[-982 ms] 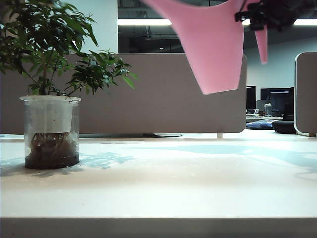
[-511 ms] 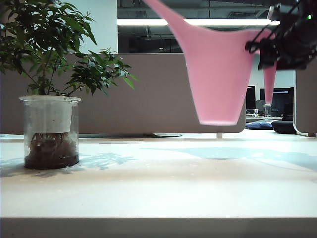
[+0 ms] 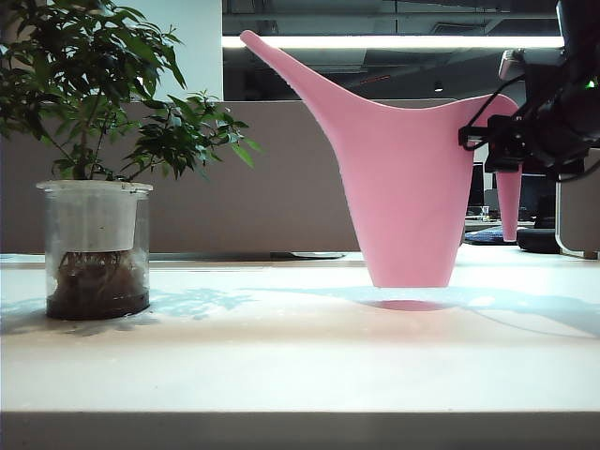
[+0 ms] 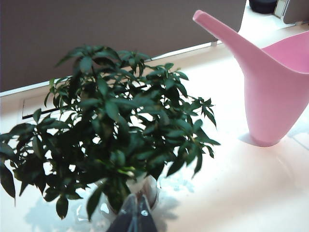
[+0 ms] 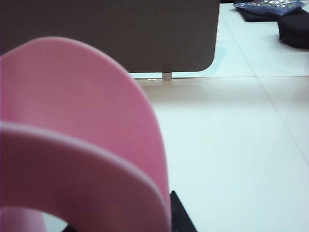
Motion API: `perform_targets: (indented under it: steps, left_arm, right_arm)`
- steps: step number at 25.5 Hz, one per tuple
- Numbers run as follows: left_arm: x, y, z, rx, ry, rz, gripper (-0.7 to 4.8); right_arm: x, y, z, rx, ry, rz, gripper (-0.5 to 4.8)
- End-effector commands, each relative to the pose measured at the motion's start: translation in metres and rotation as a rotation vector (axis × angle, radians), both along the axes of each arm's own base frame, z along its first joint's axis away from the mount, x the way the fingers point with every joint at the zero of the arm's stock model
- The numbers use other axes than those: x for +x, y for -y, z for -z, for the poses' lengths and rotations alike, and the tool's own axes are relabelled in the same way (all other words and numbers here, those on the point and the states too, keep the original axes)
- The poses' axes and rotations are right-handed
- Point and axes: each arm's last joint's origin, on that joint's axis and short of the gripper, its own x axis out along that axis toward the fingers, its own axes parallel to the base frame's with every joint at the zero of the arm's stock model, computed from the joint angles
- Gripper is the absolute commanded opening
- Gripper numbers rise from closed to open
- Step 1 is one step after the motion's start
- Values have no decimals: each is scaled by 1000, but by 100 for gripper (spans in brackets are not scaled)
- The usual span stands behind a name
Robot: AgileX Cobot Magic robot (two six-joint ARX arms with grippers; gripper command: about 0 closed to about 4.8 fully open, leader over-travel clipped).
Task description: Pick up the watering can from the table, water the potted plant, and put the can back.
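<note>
Can held just above the table (image 3: 300,356).
Right gripper (image 3: 499,141) clamped the watering can (image 3: 412,197) handle; release due next. Left gripper (image 4: 135,217), fingers together and empty, hung above the plant (image 4: 120,140).

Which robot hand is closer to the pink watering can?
The right. The right gripper sits at the handle of the watering can. The left gripper is over by the potted plant, well apart from the can.

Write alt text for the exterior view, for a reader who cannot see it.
A pink watering can is held upright just above the off-white table, its long spout pointing up toward the potted plant at the left. The right gripper is at the can's curved handle on the right side. The left gripper is out of this view.
</note>
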Motion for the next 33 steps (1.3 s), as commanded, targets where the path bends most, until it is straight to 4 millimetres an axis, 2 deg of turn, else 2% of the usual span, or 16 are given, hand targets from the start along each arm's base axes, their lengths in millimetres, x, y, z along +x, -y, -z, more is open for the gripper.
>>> perform_targets:
  steps: [1,10,14,20,25,33]
  left_arm:
    - [-1,-1,-1,-4,4,-4,-5]
    - [-1,-1,-1,-4,4,-4,-5]
    - [-1,-1,-1,-4,4,-3,-5]
    - [-1,-1,-1,-5,4,-4,-5]
    - [-1,-1,-1,-5,4,-4,-5]
    - [-1,-1,-1,-5,5,-4,-5]
  right_arm:
    - [-6,0,-3,20,84,1,116]
    - [-11,1,7,14,45,1,118]
    - [-12,1,13,8,-1,-2,194]
    - [-15,2,17,1,-60,-3,221]
    - [-20,2,10,-3,-86,-2,221]
    - [-40,3,-11,5,-137,-62,222]
